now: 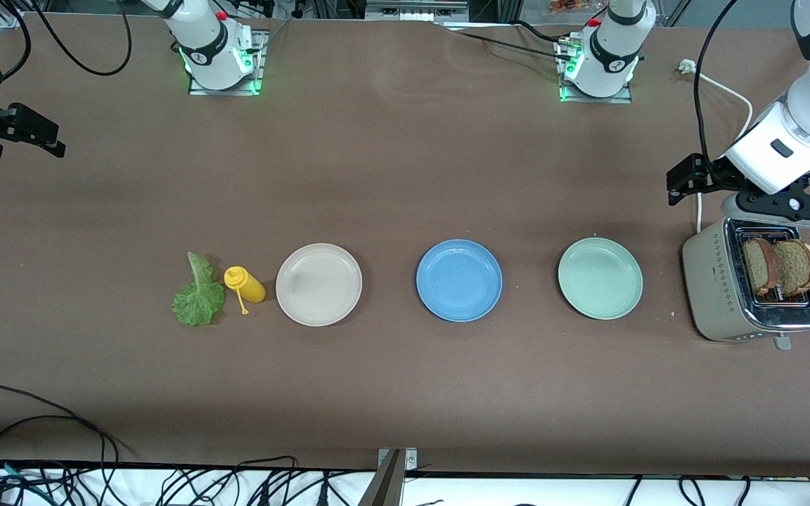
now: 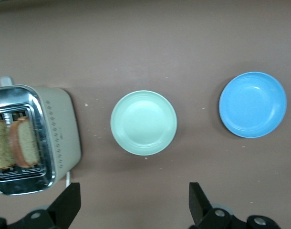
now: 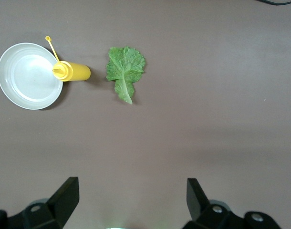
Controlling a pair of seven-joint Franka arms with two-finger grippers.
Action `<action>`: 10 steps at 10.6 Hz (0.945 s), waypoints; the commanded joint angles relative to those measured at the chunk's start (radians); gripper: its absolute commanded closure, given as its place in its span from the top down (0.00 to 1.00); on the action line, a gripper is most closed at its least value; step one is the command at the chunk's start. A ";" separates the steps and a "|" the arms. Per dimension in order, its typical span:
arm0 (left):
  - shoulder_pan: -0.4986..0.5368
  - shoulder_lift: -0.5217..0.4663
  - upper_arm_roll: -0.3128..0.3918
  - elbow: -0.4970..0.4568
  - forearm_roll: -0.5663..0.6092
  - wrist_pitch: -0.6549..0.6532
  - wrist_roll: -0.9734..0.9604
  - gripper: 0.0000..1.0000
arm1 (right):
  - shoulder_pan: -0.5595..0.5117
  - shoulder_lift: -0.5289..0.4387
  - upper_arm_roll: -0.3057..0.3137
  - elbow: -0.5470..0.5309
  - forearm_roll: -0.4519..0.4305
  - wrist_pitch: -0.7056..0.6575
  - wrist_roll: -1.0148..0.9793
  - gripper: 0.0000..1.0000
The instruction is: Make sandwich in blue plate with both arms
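The blue plate (image 1: 459, 280) (image 2: 253, 105) lies bare in the middle of the table. Two brown bread slices (image 1: 760, 266) (image 1: 796, 267) stand upright in the slots of a toaster (image 1: 718, 295) at the left arm's end. A green lettuce leaf (image 1: 197, 295) (image 3: 125, 67) lies flat on the table toward the right arm's end. My left gripper (image 1: 788, 205) (image 2: 135, 200) hangs open over the table by the toaster, holding nothing. My right gripper (image 1: 25, 133) (image 3: 132, 198) hangs open and empty over bare table at the right arm's end.
A pale green plate (image 1: 600, 277) (image 2: 143, 122) lies between the blue plate and the toaster. A beige plate (image 1: 318, 284) (image 3: 26, 76) and an upright yellow squeeze bottle (image 1: 245, 284) (image 3: 74, 71) sit beside the lettuce. Cables (image 1: 39, 422) trail along the table's front edge.
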 commanded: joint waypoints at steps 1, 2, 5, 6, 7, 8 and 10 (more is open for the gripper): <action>0.012 -0.004 0.003 0.016 -0.048 -0.019 -0.001 1.00 | 0.000 0.002 -0.005 0.011 0.005 -0.013 -0.010 1.00; 0.011 -0.002 0.000 0.016 -0.050 -0.019 -0.009 1.00 | 0.000 0.003 -0.005 0.021 0.003 -0.013 -0.009 1.00; 0.012 -0.002 0.000 0.017 -0.050 -0.019 -0.008 1.00 | -0.003 0.002 -0.028 0.023 0.003 -0.018 -0.017 1.00; 0.012 -0.002 0.000 0.014 -0.050 -0.019 -0.001 1.00 | -0.003 0.002 -0.026 0.023 0.005 -0.019 -0.013 1.00; 0.012 -0.002 0.001 0.014 -0.050 -0.019 0.000 1.00 | -0.004 0.003 -0.028 0.023 0.003 -0.019 -0.009 1.00; 0.012 -0.001 0.000 0.016 -0.050 -0.019 -0.006 1.00 | -0.004 0.002 -0.036 0.021 0.003 -0.019 -0.015 1.00; 0.012 -0.001 0.001 0.016 -0.050 -0.019 0.003 1.00 | -0.004 0.002 -0.051 0.024 0.003 -0.019 -0.016 1.00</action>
